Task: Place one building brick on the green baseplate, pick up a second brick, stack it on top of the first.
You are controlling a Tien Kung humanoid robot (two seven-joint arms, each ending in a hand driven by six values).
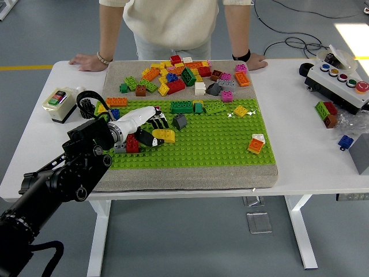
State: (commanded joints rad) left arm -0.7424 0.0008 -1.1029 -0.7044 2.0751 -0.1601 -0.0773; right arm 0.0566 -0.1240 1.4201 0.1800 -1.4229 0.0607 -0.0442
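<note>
Left hand [145,128] curled on yellow brick [165,135], left of centre, on green baseplate [202,138] | placing judged unfinished | second brick, stacking left | loose bricks [184,74] at top.

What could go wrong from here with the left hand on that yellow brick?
1. The left robot hand has its fingers around the yellow brick, but the hold looks shallow; it could slip or tip as it lifts.
2. A red brick sits right under the palm and a dark grey brick close beyond the fingers; either may get knocked.
3. The person's hands rest on the table's far edge, near the loose brick pile.
</note>
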